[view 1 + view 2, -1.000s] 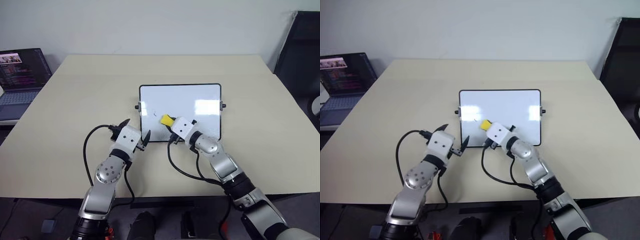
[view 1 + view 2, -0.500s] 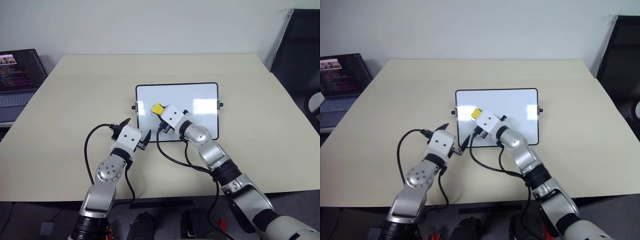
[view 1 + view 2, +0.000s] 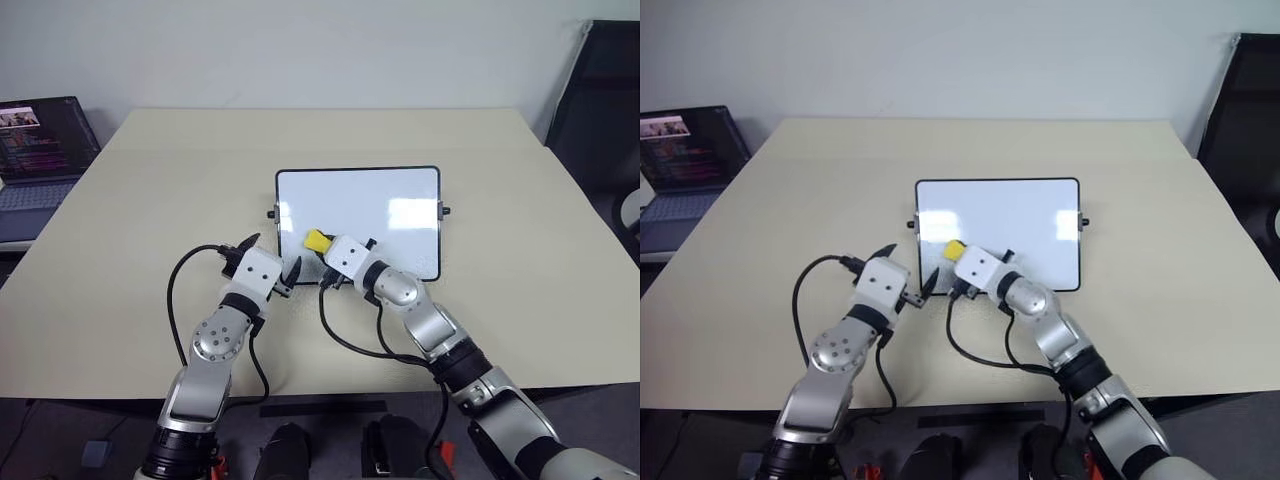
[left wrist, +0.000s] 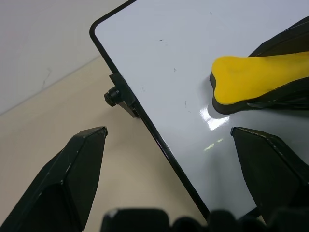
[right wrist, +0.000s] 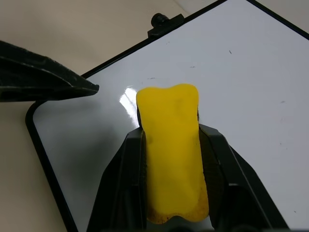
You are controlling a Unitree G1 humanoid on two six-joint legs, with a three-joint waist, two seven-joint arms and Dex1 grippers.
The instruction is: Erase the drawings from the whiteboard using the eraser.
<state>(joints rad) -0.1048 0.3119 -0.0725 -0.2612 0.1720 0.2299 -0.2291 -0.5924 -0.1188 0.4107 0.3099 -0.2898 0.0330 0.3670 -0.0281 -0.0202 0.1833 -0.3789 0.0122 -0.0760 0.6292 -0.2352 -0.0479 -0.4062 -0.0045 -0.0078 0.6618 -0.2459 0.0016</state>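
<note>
Mid-wipe: right gripper (image 5: 170,159) was clamped on small yellow block eraser (image 5: 171,145), felt down on glossy black-framed whiteboard (image 3: 390,190); left gripper (image 3: 268,263) spread, empty. Next: sweep remaining faint specks.

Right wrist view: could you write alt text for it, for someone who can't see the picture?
A yellow eraser, clamped between the right gripper's two black fingers, lies on a glossy whiteboard with a thin black frame. A few faint specks mark the board, and a black finger of the left gripper reaches over its edge.

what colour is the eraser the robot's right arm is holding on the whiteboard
The eraser is yellow, clearest in the right wrist view.
</note>
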